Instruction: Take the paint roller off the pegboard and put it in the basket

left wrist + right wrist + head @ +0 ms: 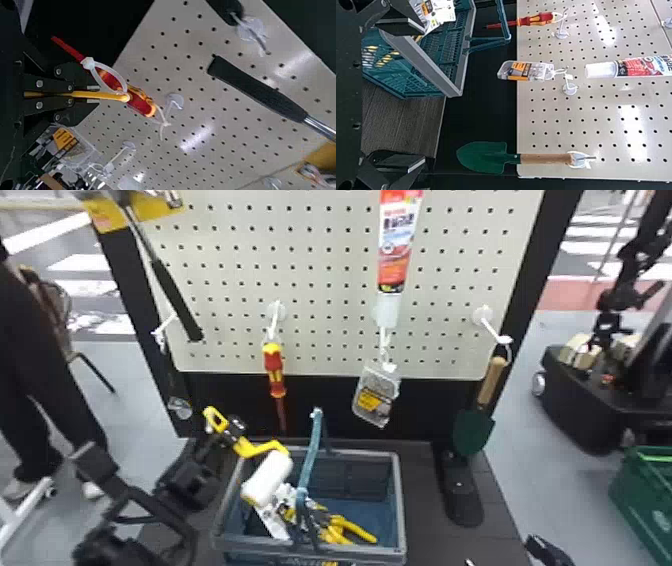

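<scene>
In the head view my left gripper [231,432] is over the basket's back left corner, shut on the yellow handle of the paint roller [267,479]. The white roller head overlaps the left inside of the basket [398,500]; whether it touches the contents, I cannot tell. In the left wrist view the left gripper [93,95] clamps the yellow handle [105,95], seen nearly edge-on. My right gripper [547,551] is low at the head view's right, to the right of the basket; in the right wrist view the right gripper [417,93] stands open and holds nothing.
White packages and yellow-handled pliers [345,530] lie in the basket, its blue handle [311,450] raised. On the pegboard [325,280] hang a hammer [175,297], screwdriver [273,370], small clear pack [375,397], red-and-white tube [395,245] and green trowel [474,431].
</scene>
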You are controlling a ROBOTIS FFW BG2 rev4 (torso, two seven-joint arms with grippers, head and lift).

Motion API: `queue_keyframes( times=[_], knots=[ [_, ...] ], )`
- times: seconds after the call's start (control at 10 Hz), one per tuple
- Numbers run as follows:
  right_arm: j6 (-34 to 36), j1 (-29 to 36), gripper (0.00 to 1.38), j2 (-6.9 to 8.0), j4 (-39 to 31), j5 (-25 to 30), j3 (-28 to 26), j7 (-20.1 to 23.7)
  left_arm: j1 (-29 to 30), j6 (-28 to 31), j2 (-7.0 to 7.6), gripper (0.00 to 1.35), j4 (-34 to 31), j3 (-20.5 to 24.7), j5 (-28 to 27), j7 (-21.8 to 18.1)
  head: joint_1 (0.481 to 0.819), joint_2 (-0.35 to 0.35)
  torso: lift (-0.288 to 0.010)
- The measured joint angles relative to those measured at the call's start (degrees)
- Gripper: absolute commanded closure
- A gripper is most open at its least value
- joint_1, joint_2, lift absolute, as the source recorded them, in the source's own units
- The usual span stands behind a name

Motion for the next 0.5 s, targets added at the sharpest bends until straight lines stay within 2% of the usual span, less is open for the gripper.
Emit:
queue_keyframes(
  times=[0.2,0.4,0.5],
  knots=[
    [0.00,-0.03,0.16,0.00,0.11,0.00,0.00,0.13,-1.58,-0.01,-0.77,1.22,4.21,-1.00,-1.23,-0.82,0.549,0.000,-0.100],
    [-0.05,-0.10,0.16,0.06,0.17,-0.02,0.00,0.22,-2.80,-0.16,-0.86,1.22,7.14,-2.82,-1.52,-1.29,0.549,0.000,-0.100],
    [-0.08,-0.19,0.16,0.09,0.31,-0.12,0.00,0.40,-3.61,-0.65,-0.93,1.14,9.24,-4.04,-1.68,-2.11,0.549,0.000,-0.100]
  ],
)
